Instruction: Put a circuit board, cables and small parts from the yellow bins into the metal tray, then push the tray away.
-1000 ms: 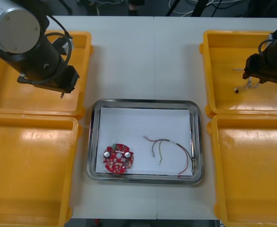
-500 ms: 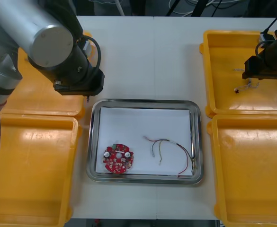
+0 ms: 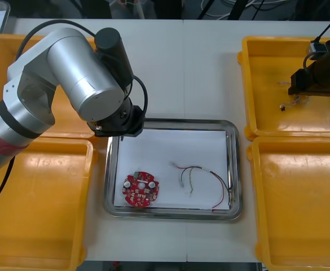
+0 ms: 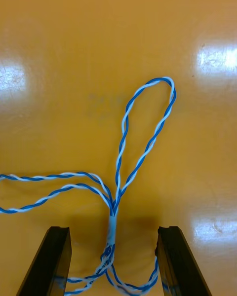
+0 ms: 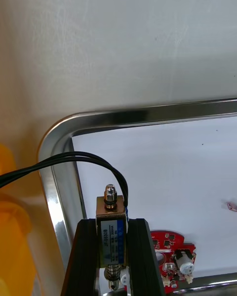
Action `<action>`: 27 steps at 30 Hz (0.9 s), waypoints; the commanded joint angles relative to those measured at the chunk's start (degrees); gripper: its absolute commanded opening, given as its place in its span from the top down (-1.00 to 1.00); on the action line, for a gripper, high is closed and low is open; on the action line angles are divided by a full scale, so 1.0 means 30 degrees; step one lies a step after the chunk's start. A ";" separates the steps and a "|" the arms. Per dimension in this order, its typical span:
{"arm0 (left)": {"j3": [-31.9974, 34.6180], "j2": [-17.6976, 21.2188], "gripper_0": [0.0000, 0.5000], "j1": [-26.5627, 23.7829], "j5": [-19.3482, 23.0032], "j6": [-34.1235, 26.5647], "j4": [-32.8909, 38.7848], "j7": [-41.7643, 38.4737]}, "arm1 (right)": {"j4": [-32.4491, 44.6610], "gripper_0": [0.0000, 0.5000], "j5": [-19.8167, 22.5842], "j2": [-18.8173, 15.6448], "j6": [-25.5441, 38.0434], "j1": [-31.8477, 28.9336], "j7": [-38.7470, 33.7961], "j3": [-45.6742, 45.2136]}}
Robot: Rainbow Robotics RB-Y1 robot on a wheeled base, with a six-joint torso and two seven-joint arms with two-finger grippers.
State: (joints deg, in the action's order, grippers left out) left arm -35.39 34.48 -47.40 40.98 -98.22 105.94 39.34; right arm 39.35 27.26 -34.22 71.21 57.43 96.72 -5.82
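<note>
- A light table (image 3: 181, 68) seen from above, with two yellow bins at each side and a metal tray (image 3: 170, 121), white inside, lying between them.
- The left end effector (image 3: 119, 129) hangs over the tray's far left corner, at the end of a large silver arm that reaches in from the left side.
- In the left wrist view this end effector (image 5: 112, 241) is clenched on a small metal part (image 5: 111, 212). The part stands upright between the two black fingers (image 5: 89, 256).
- A black cable (image 5: 74, 158) arches from the top of the part and trails off past the tray's rim.
- A round red circuit board (image 3: 140, 189) lies flat in the tray's near left area.
- Loose cables with red and yellow strands (image 3: 210, 173) lie in the tray to the right of the board, apart from it.
- The right end effector (image 3: 298, 95) is low inside the far right bin (image 3: 249, 84).
- In the right wrist view its fingers (image 4: 52, 261) are spread wide and grasp nothing.
- A twisted blue and white cable (image 4: 115, 200) lies on the orange bin floor between those fingers, with one long loop stretching away from them and other strands trailing to one side.
- The near left bin (image 3: 35, 203) and the near right bin (image 3: 306, 203) sit beside the tray's near corners.
</note>
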 commanded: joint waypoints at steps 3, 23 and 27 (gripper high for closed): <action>-0.1359 -0.0389 1.00 -0.0841 -0.0332 0.1011 -0.0245 -0.1513 | -0.0138 -1.00 0.0346 -0.0782 -0.0476 0.1012 0.0719 0.0974; -0.4142 -0.0125 1.00 -0.0841 -0.0771 0.3560 -0.2062 -0.2391 | -0.1983 -0.99 0.1108 -0.0752 -0.1765 0.0719 0.1334 0.1384; -0.4259 -0.0125 1.00 -0.0841 -0.0800 0.3589 -0.2032 -0.2538 | -0.1983 0.26 0.1225 -0.0752 -0.1765 0.0543 0.1481 0.1443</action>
State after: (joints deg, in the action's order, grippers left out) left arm -47.25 34.45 -47.41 39.23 -88.19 99.42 35.29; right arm 33.89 30.36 -34.76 66.44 58.85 99.18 -3.40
